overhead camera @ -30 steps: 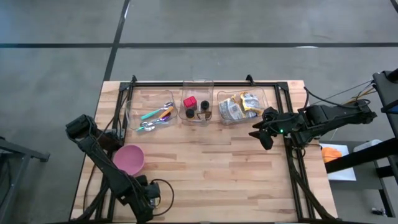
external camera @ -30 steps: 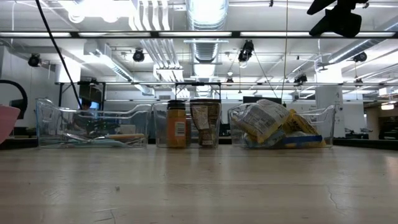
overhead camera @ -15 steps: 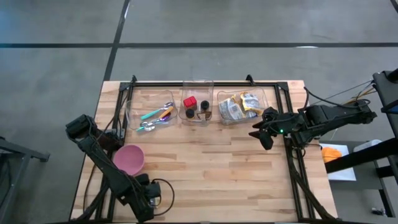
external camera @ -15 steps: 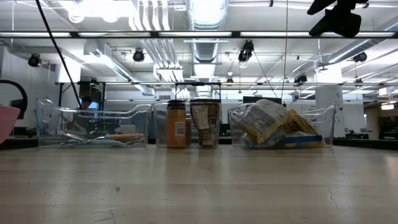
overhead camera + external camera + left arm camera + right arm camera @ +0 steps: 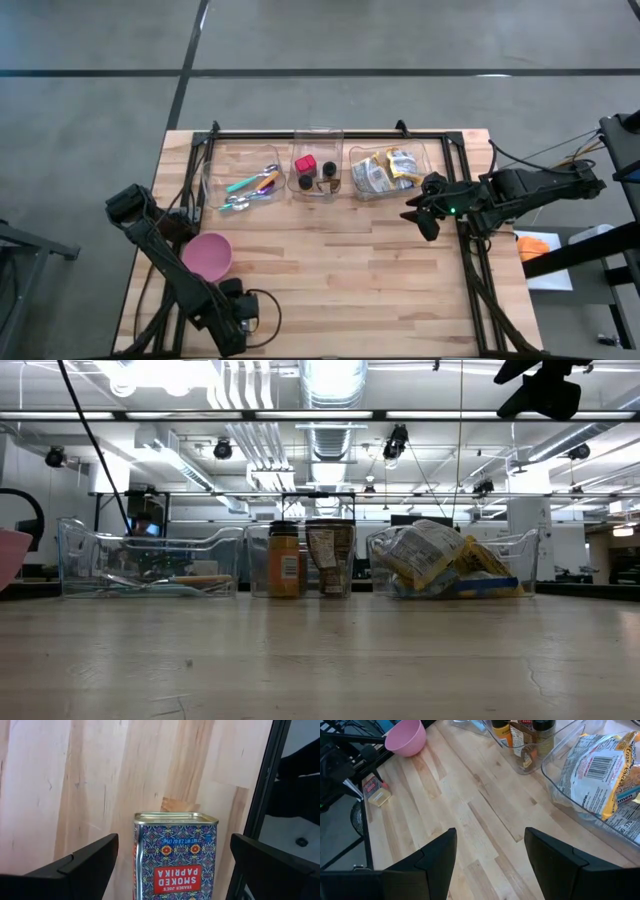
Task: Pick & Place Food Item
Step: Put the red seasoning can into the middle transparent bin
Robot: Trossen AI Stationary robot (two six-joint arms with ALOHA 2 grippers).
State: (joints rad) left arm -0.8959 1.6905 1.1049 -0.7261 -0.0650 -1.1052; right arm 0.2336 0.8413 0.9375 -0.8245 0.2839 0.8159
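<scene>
A small tin labelled smoked paprika (image 5: 175,856) lies flat on the wooden table, label up, near the near left corner; it also shows small in the right wrist view (image 5: 376,793). My left gripper (image 5: 172,870) hangs over it, pointing steeply down and open, one finger on either side of the tin and clear of it. In the high view the left gripper (image 5: 238,312) covers the tin. My right gripper (image 5: 420,214) hovers open above the table at the right, beside the packet bin (image 5: 388,172), with nothing between its fingers (image 5: 437,857).
A pink bowl (image 5: 207,256) stands on the table at the left. Three clear bins line the far edge: cutlery (image 5: 245,183), spice jars (image 5: 317,175), food packets (image 5: 600,767). A black frame rail (image 5: 262,805) runs close beside the tin. Bare wood lies mid-table.
My left gripper has turned a little about its own axis above the tin, staying in place and open. Nothing else has moved.
</scene>
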